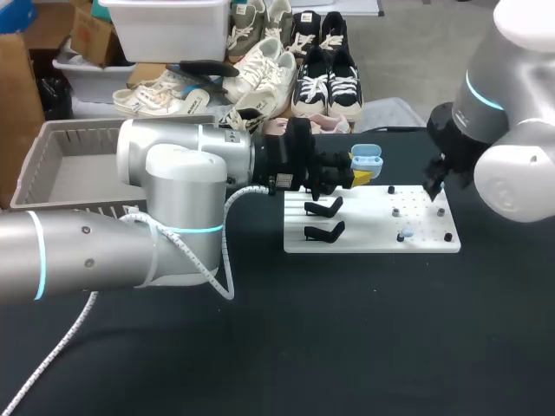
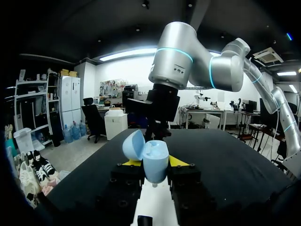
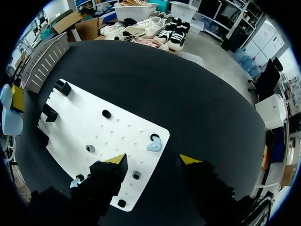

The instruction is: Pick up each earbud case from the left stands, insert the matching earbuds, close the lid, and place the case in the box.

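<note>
Case in hand: your left gripper (image 2: 151, 163) pinches the light-blue plastic earbud case (image 1: 366, 159) from both sides between its yellow tips. The lid is swung open. It is held by the middle of the far edge of the white perforated board (image 1: 373, 236), which lies on the black worktop (image 1: 347, 347). Three black stands (image 1: 323, 208) sit along the board's left edge. Your right gripper (image 3: 153, 160) hangs with its fingers spread above the board's right edge, holding nothing. A small blue earbud (image 3: 154, 145) lies on the board just ahead of those fingers. The grey slatted box (image 1: 61, 160) stands at the worktop's far left corner.
</note>
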`<state>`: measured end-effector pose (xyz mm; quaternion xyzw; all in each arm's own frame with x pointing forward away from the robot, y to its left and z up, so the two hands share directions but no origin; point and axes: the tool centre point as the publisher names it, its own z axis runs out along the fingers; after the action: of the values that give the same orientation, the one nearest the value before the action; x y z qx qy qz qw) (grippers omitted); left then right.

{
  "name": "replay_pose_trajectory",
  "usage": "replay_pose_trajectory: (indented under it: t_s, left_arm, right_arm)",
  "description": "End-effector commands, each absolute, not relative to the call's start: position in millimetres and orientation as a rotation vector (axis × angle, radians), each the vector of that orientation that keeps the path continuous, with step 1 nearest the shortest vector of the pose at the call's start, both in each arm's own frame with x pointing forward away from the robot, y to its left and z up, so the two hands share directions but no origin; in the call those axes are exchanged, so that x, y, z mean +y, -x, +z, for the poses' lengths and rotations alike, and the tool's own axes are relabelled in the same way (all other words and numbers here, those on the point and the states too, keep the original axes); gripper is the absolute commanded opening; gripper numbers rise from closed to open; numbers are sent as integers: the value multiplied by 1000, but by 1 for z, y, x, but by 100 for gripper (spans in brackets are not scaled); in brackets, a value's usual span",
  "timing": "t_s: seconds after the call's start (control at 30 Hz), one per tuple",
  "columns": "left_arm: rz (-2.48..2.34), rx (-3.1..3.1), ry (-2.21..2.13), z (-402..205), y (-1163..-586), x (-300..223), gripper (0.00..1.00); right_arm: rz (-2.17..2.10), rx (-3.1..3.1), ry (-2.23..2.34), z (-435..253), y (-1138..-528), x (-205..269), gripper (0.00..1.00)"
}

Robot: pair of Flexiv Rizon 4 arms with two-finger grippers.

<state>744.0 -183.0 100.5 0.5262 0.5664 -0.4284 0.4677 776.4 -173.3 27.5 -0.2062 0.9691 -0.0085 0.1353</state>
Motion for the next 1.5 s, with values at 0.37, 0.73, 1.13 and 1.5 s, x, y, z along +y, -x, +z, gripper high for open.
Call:
replay_pose_trajectory:
  t_s: [0.37, 0.73, 1.13, 1.5]
  left_arm:
    - [-1048, 1388, -1287, 100, -743, -183, 0]
    - [-1048, 1388, -1287, 100, -743, -183, 0]
    - [-1048, 1388, -1287, 100, -743, -183, 0]
    - [-1048, 1388, -1287, 100, -743, -183, 0]
  right_arm:
    - [-65, 2819, 628, 29, -786, -172, 51]
    - [-86, 2828, 630, 29, -790, -170, 49]
    - [-94, 2839, 614, 26, -791, -170, 43]
    - [-97, 2848, 617, 23, -793, -171, 38]
